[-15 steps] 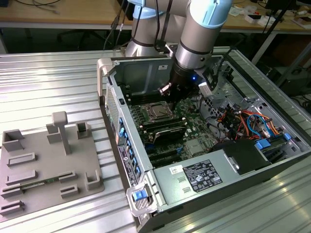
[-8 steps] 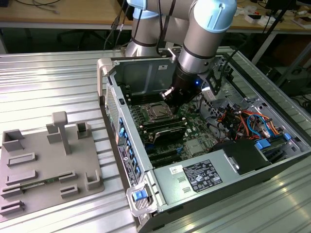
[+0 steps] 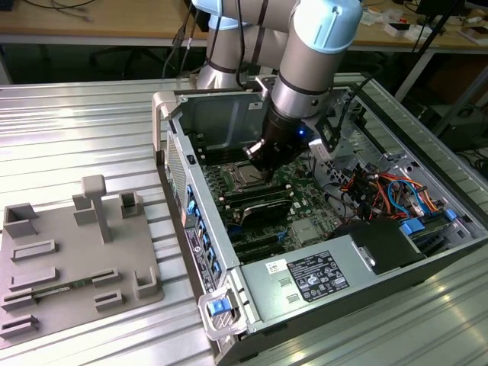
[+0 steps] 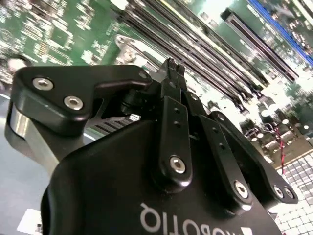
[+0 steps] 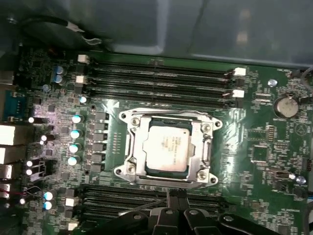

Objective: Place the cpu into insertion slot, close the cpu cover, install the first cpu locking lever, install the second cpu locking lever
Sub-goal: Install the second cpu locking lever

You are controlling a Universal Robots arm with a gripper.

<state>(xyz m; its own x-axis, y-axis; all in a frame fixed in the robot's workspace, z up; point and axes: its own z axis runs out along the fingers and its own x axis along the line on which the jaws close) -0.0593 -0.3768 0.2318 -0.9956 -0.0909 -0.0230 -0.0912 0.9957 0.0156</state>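
Cpu (image 5: 165,148) flat in insertion slot (image 5: 128,157), metal top up.

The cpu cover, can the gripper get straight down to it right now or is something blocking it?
Probably yes. The gripper hangs just beside the cpu cover, which lies flat around the cpu, and no cable or part crosses above it in the first wrist view.

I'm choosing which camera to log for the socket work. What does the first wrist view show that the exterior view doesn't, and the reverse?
First wrist view alone: the cpu seated in the insertion slot with the cpu cover closed around it, seen straight on.

Exterior view alone: the open computer case, the grey fixture tray to its left in that view, the white-labelled power supply, and the arm.

Both: the green motherboard, memory slots and the pincer.
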